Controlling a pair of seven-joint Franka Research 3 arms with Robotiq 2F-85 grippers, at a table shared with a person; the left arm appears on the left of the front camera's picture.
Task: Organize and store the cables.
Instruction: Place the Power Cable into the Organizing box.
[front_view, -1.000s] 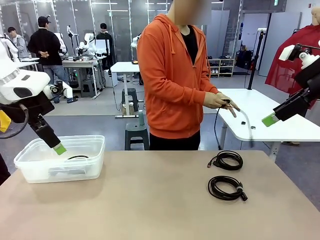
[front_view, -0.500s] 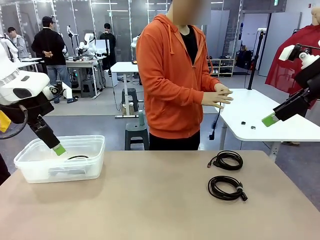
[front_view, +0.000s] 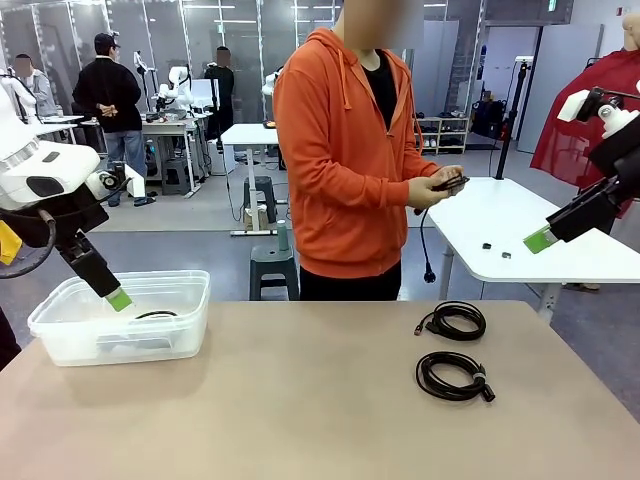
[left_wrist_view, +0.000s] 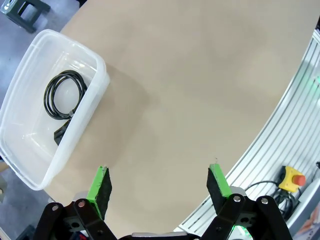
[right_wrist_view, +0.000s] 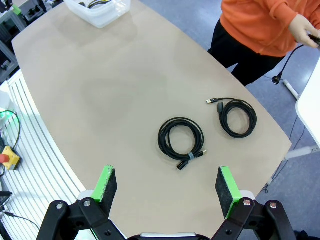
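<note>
Only the person's hand (front_view: 437, 190) has moved, gathering up a dangling cord (front_view: 421, 236), while my left fingers (front_view: 119, 298) by the bin (front_view: 120, 338) and right fingers (front_view: 540, 239) stand apart, empty; two probably light, floppy coils (front_view: 470, 380) lie on the worktop (front_view: 300, 400), best pinched across the bunched strands.

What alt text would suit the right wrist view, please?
A nearer cable and a farther cable, both coiled and black, lie apart on the table below the open right gripper. A person in orange holds a third cable; a clear bin sits top left.
</note>
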